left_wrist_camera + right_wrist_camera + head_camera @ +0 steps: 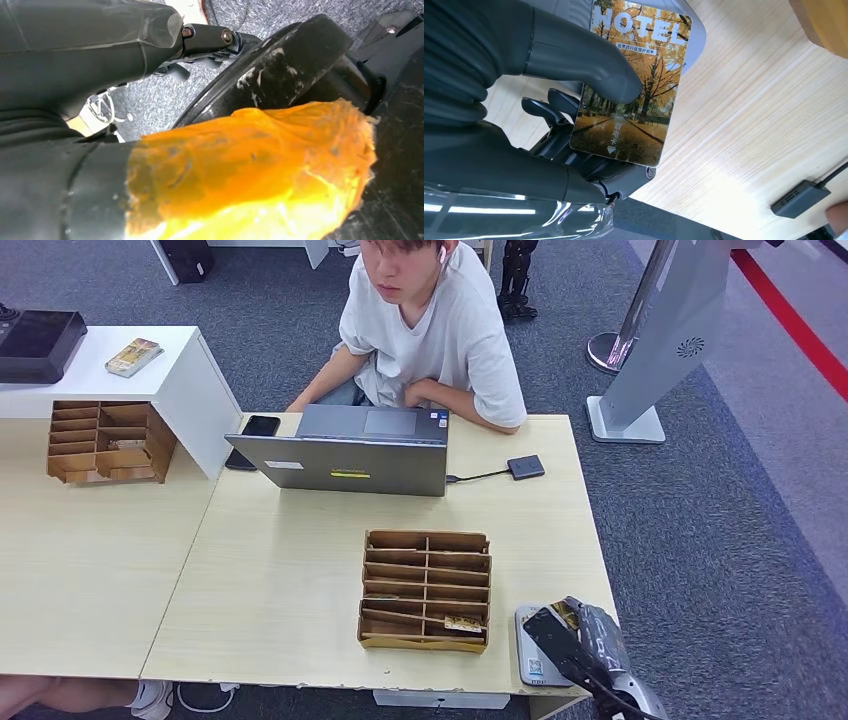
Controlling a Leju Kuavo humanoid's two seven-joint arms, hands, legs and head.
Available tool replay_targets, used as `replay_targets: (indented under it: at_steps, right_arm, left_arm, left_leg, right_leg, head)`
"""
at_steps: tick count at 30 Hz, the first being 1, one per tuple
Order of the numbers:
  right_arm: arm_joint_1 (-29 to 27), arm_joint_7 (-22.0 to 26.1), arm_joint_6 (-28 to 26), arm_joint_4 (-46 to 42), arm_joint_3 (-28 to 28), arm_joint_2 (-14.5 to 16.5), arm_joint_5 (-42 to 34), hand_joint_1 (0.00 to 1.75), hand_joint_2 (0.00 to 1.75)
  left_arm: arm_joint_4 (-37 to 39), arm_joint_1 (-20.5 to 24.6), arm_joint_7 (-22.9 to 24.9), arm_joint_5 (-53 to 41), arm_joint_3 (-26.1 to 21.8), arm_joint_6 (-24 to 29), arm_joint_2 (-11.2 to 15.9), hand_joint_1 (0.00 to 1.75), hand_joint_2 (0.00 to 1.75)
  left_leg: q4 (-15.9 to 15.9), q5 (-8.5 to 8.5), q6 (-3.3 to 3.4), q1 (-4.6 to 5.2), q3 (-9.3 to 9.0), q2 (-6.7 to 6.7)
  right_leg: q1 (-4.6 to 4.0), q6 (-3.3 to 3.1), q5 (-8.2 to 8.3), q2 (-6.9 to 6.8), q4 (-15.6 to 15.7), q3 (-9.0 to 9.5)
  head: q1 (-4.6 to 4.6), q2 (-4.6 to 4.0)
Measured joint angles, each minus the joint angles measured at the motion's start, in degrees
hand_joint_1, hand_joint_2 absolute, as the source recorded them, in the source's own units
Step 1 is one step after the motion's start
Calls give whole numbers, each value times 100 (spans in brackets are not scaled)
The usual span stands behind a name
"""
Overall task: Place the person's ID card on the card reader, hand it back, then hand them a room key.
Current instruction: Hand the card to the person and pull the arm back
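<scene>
Grey carpet surrounds a pale wooden desk [280, 580] where a person [430, 330] in a white T-shirt sits behind an open grey laptop [350, 455], with a black phone [260, 426] beside it. A small dark hub [525, 467] lies on the desk, cabled to the laptop. Nearer the robot stands a brown slotted card organiser [425, 590], with a card [465, 623] lying in its front row. At the desk's near right corner lies the grey card reader [530, 650], and the right hand [575, 635] hovers over it. In the right wrist view that hand [574, 75] pinches a room key [636, 85], a card printed with autumn trees and the word HOTEL, between its thick thumb and the darker fingers [549, 107] behind it; the card is held above the reader's edge and the desk. A second organiser [105, 442] stands on the adjoining desk to the left. The left hand [100, 55] hangs low beside the robot's body; I cannot tell how far its fingers are closed.
</scene>
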State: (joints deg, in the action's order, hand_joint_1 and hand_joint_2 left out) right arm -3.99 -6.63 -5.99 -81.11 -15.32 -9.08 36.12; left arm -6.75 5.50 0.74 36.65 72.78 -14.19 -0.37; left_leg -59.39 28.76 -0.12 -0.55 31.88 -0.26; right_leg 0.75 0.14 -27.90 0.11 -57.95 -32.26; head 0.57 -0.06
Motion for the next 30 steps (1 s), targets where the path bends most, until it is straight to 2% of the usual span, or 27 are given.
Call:
replay_targets:
  at_steps: [18, 30]
  right_arm:
    - [-213, 54, -302, -798, 101, 11, 502, 175, 175]
    - [-332, 308, -664, -1441, 148, 25, 872, 175, 175]
  left_arm:
    - [1, -6, -20, 237, 0, 0, -10, 0, 0]
    - [44, -8, -43, 367, 2, 0, -37, 0, 0]
  left_leg:
    - [0, 0, 0, 0, 6, -1]
    - [0, 0, 0, 0, 7, -1]
  right_leg:
    - [0, 0, -1, -1, 0, -6]
    - [0, 0, -1, 0, 0, -7]
  head:
    - [-1, 0]
    - [-1, 0]
